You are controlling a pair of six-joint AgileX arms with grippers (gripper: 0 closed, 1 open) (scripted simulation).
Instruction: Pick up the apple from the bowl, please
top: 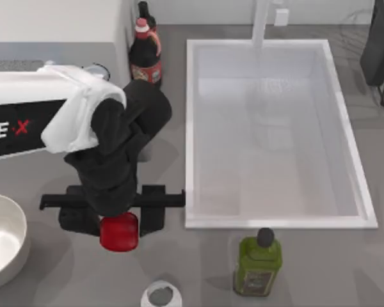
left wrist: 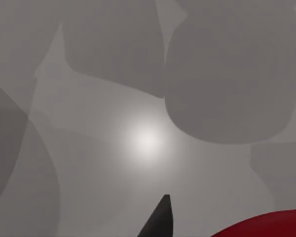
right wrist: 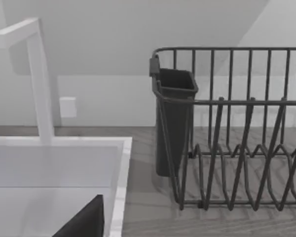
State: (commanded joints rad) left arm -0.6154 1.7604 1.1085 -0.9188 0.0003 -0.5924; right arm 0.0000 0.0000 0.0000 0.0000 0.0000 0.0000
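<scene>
Apple [top: 120, 231] round, no clear long axis, held in left gripper [top: 118, 220], right of bowl [top: 16, 220].

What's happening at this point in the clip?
The left gripper holds the apple over the grey counter, to the right of the bowl at the table's left edge, so the apple is already out of the bowl. The sink, the green bottle and the red-labelled dark bottle stand untouched. The right arm is parked at the far right corner.
</scene>
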